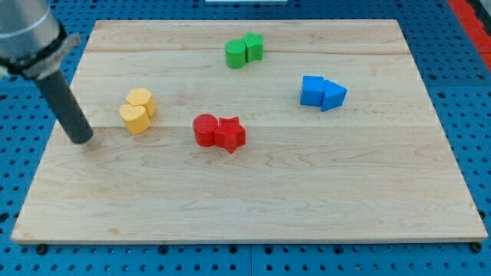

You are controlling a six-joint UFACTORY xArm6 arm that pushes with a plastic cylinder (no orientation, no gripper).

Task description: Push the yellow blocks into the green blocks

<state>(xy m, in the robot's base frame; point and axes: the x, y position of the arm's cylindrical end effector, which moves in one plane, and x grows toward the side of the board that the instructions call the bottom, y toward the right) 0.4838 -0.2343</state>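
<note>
Wooden bench [253, 199] sits on a blue board with holes [468, 92]. I see no jaws. My tip [83, 140] is left of two yellow blocks [137, 110]; two green blocks [244, 50] are near the top.

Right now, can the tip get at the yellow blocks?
Probably yes. My tip sits just to the view's left of the yellow blocks, with only bare board between them and nothing in the way.

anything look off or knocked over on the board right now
Nothing stands out. The blocks sit in four tidy same-colour pairs on the wooden board: yellow blocks, green blocks, red blocks and blue blocks. None is tipped or off the edge. My tip rests just to the view's left of the yellow pair.
</note>
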